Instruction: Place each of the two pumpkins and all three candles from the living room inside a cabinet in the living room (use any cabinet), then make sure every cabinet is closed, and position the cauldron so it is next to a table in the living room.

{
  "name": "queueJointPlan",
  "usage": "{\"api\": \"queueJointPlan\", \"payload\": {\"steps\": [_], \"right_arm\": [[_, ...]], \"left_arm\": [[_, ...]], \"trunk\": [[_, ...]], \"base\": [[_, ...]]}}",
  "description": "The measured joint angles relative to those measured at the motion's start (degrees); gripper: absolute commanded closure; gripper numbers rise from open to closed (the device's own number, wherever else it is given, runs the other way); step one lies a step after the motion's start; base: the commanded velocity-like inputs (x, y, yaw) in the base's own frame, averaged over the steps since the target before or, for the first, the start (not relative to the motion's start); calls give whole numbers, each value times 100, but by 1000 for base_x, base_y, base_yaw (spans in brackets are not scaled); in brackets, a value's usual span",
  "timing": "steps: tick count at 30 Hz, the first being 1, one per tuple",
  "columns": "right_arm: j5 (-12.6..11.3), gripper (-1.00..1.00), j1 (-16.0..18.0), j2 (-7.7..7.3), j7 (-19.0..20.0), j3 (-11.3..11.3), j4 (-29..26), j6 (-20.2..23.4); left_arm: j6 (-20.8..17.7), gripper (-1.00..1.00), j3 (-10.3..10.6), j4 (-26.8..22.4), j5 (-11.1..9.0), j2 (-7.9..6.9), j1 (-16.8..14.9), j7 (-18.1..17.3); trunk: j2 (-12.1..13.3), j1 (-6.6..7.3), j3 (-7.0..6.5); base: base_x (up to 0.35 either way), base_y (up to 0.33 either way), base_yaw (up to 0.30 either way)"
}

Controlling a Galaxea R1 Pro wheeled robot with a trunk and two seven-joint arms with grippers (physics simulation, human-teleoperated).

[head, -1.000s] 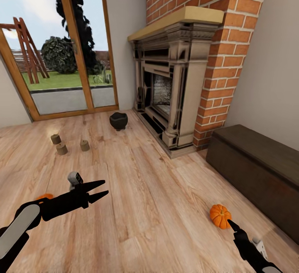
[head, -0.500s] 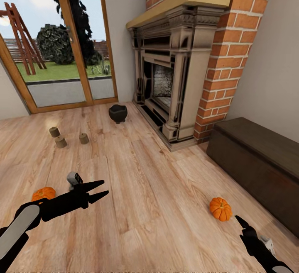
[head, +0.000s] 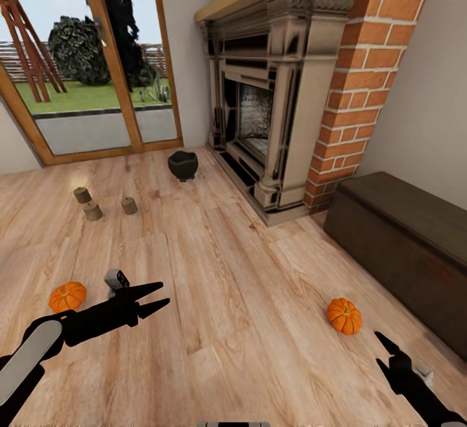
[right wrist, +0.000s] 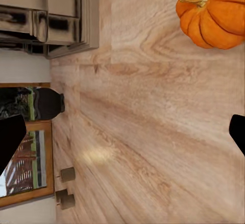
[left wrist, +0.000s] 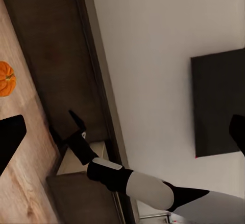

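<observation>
The black cauldron [head: 183,165] sits on the wooden floor [head: 246,297] at twelve o'clock, by the fireplace [head: 269,109]; I cannot see what its mouth holds. Three candles [head: 93,210] stand at eleven, well apart from it. One pumpkin [head: 67,296] lies at nine beside the left gripper [head: 158,294], fingers spread. The other pumpkin [head: 344,315] lies at two near the closed cabinet [head: 402,245], just ahead of the right gripper [head: 381,349], fingers parted, empty.
</observation>
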State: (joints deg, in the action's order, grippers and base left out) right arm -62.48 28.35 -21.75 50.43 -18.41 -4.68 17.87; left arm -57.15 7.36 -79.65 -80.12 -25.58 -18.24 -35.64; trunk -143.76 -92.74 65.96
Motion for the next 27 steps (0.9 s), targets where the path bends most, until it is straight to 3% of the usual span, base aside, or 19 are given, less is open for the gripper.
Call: {"api": "queueJointPlan", "payload": {"steps": [8,12,18,27], "right_arm": [[-15,-100,-1,-35,133,5,76,4],[-12,-100,-7,-79,458,2,84,6],[-12,-100,-8,-111,576,2,90,3],[-26,-100,-17,-407,770,24,424,14]], "left_arm": [[0,-100,23,-13,3,3,0,0],[-1,-100,173,-164,6,3,0,0],[0,-100,327,-328,8,4,0,-1],[-1,-100,594,-478,7,5,0,-1]], "trunk": [[-11,-21,177],[-16,-31,266],[-24,-46,399],[-36,-70,599]], "base": [[0,0,0],[0,0,0],[0,0,0],[0,0,0]]}}
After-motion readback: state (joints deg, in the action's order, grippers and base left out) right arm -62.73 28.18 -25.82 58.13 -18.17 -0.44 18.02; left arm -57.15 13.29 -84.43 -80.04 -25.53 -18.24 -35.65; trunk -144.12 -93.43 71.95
